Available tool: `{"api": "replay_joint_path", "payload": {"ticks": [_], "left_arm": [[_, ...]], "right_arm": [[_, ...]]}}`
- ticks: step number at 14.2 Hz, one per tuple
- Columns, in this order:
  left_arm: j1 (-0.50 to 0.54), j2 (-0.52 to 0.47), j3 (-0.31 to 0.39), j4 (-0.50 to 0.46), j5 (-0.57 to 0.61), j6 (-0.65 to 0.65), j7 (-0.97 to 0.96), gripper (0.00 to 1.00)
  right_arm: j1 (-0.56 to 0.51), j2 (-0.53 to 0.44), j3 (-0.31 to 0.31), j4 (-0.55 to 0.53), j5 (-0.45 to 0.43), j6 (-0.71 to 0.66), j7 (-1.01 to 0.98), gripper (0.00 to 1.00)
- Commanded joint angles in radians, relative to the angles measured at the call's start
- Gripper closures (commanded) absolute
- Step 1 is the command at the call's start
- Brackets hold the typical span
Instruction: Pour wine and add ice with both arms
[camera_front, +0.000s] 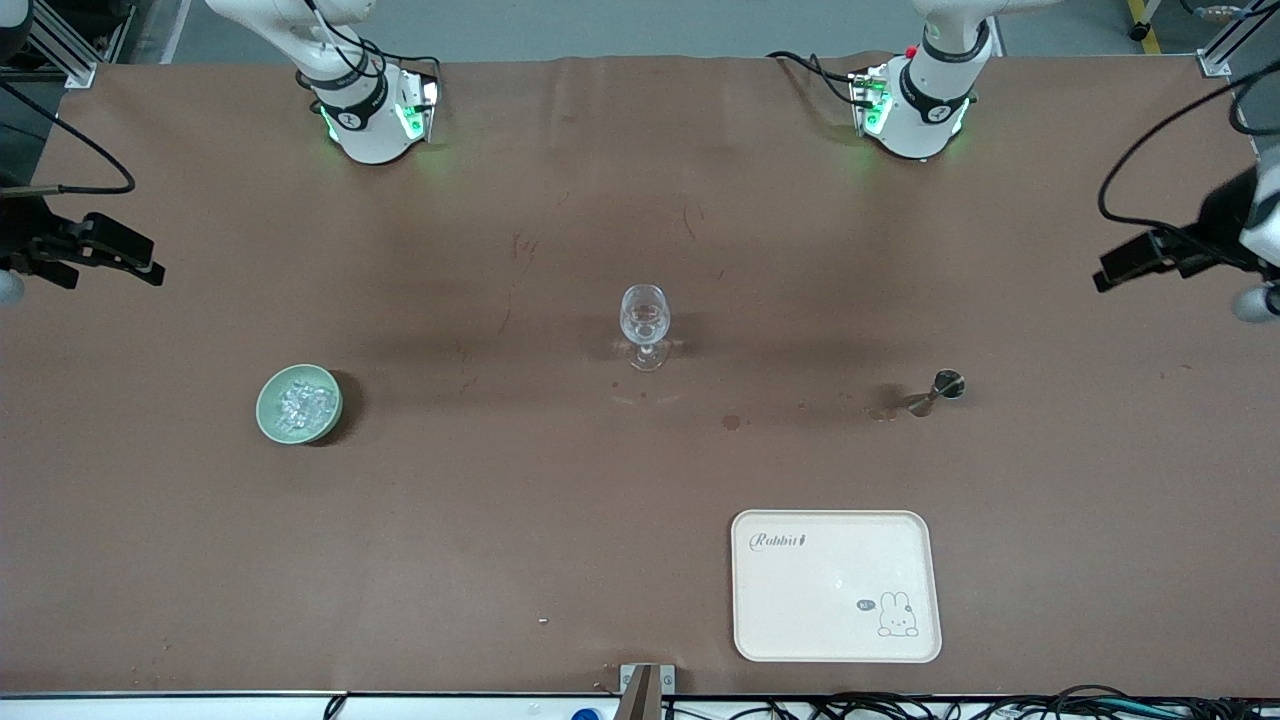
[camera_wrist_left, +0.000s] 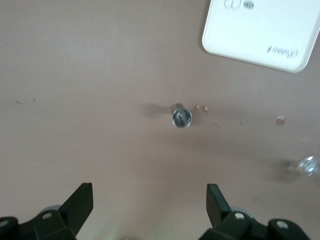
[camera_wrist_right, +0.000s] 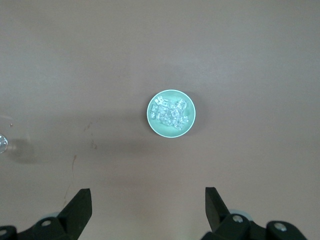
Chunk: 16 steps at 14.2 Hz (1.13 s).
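Green bowl (camera_front: 299, 403) at the frame's left-centre holds the ice (camera_front: 300, 402). Both arms wait: the right gripper (camera_wrist_right: 148, 207) hangs spread wide at the left edge, the left gripper (camera_wrist_left: 150, 204) equally wide at the right edge, over the brown surface (camera_front: 500, 520).

A brown-covered table (camera_front: 560, 560) fills the view, with grey floor (camera_front: 640, 25) along its top edge.
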Motion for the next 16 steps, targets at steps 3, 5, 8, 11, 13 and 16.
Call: {"api": "replay_joint_path", "payload": {"ticks": [3, 5, 8, 11, 13, 16], "left_arm": [[0.032, 0.066, -0.003, -0.007, -0.036, -0.016, -0.135, 0.00], [0.034, 0.064, -0.005, -0.040, -0.053, -0.018, -0.282, 0.00], [0.063, 0.089, -0.005, -0.107, -0.120, -0.013, -0.416, 0.00], [0.126, 0.171, -0.005, -0.129, -0.278, -0.002, -0.455, 0.00], [0.166, 0.231, -0.005, -0.130, -0.353, 0.015, -0.489, 0.00], [0.187, 0.256, -0.005, -0.216, -0.412, 0.094, -0.492, 0.00]], "right_arm": [[-0.008, -0.011, 0.005, -0.132, 0.005, 0.123, -0.015, 0.01], [-0.008, -0.011, 0.005, -0.236, 0.005, 0.239, -0.015, 0.02], [-0.008, 0.000, 0.005, -0.397, 0.005, 0.437, -0.016, 0.02], [-0.010, 0.097, 0.005, -0.445, 0.005, 0.556, -0.016, 0.02], [-0.017, 0.177, 0.005, -0.445, 0.005, 0.626, -0.021, 0.02], [-0.045, 0.283, 0.007, -0.448, 0.005, 0.697, -0.065, 0.02]]}}
